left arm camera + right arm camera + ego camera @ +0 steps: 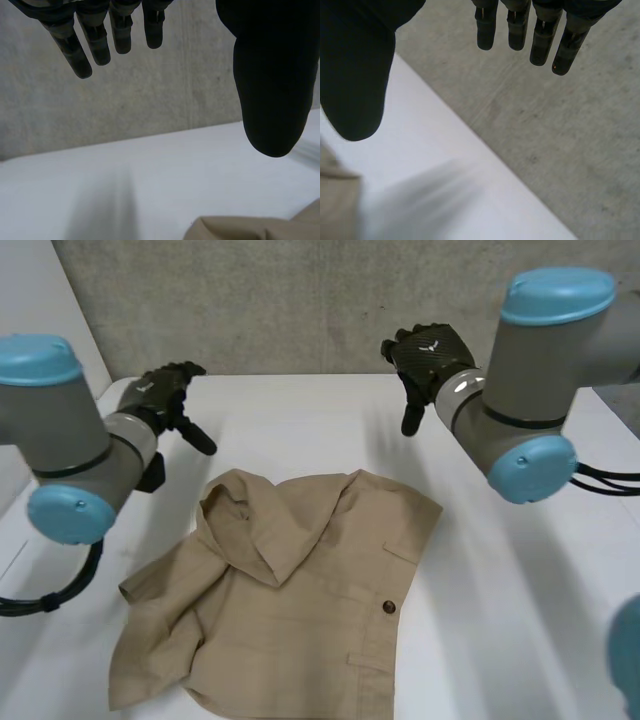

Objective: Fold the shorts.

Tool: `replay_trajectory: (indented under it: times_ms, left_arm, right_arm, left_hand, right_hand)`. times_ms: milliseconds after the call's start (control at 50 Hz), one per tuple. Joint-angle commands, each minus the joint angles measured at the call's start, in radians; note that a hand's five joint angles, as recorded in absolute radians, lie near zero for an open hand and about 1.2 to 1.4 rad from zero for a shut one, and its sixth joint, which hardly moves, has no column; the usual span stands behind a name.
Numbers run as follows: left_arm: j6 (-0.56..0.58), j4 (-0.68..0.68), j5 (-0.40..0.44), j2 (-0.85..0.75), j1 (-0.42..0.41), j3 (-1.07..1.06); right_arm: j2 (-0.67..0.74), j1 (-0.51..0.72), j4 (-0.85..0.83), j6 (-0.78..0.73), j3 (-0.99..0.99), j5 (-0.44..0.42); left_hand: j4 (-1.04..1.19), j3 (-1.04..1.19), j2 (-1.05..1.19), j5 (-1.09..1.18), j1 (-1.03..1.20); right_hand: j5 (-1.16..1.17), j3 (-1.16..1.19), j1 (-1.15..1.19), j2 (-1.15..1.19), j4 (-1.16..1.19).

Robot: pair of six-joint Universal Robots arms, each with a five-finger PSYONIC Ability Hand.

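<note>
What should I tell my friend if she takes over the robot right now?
Hands: the left hand is open and holds nothing. The right hand is open too. Both are beyond the far edge of the cloth, off it.
Things: the tan cloth shorts lie rumpled on the white table, one part flopped over, a dark button facing up.
Done: no neat fold yet.
Left: flatten, then fold.
</note>
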Motion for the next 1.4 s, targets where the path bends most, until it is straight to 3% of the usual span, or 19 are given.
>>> replay_trajectory:
  times_ms: [20, 160, 220, 340, 440, 680, 940, 1140, 1400]
  left_arm:
    - [0.042, 0.003, 0.056, 0.263, 0.023, -0.258]
    - [0.278, -0.006, 0.222, 0.472, 0.025, -0.555]
    - [0.402, -0.023, 0.236, 0.542, 0.020, -0.674]
    - [0.537, -0.064, 0.233, 0.622, 0.028, -0.827]
    - [0.554, -0.095, 0.222, 0.667, 0.032, -0.907]
    - [0.559, -0.068, 0.175, 0.722, 0.023, -1.036]
    - [0.564, 0.015, 0.132, 0.665, 0.025, -1.051]
    - [0.623, 0.035, 0.127, 0.630, 0.025, -1.048]
    - [0.668, 0.069, 0.104, 0.604, 0.026, -1.038]
  right_arm:
    - [-0.317, -0.003, 0.018, -0.009, 0.435, -0.036]
    - [-0.432, -0.003, 0.025, -0.006, 0.789, -0.180]
    - [-0.487, -0.001, 0.019, -0.006, 0.930, -0.245]
    - [-0.513, -0.001, -0.074, 0.011, 1.142, -0.306]
    - [-0.532, 0.015, -0.238, 0.060, 1.314, -0.314]
    - [-0.547, 0.043, -0.435, 0.106, 1.468, -0.320]
    - [-0.590, 0.091, -0.476, 0.102, 1.492, -0.343]
    - [-0.708, 0.086, -0.398, 0.111, 1.462, -0.346]
    - [-0.624, 0.152, -0.425, 0.108, 1.483, -0.357]
  left_hand:
    - [0.018, 0.009, 0.016, -0.001, 0.025]
    - [0.039, 0.030, 0.037, 0.020, 0.046]
    - [0.086, 0.077, 0.084, 0.067, 0.093]
    - [0.221, 0.212, 0.219, 0.202, 0.228]
    - [0.409, 0.400, 0.407, 0.390, 0.416]
    - [0.409, 0.400, 0.407, 0.390, 0.416]
    - [0.409, 0.400, 0.407, 0.390, 0.416]
    - [0.397, 0.388, 0.395, 0.378, 0.404]
    - [0.409, 0.400, 0.407, 0.390, 0.416]
  right_hand:
    - [-0.057, -0.037, -0.026, -0.042, -0.057]
    - [-0.057, -0.037, -0.026, -0.042, -0.057]
    - [-0.038, -0.019, -0.007, -0.023, -0.038]
    - [-0.011, 0.008, 0.020, 0.004, -0.012]
    - [0.030, 0.049, 0.061, 0.045, 0.029]
    - [0.188, 0.208, 0.219, 0.204, 0.188]
    - [0.188, 0.208, 0.219, 0.204, 0.188]
    - [0.177, 0.196, 0.207, 0.192, 0.176]
    - [0.188, 0.208, 0.219, 0.204, 0.188]
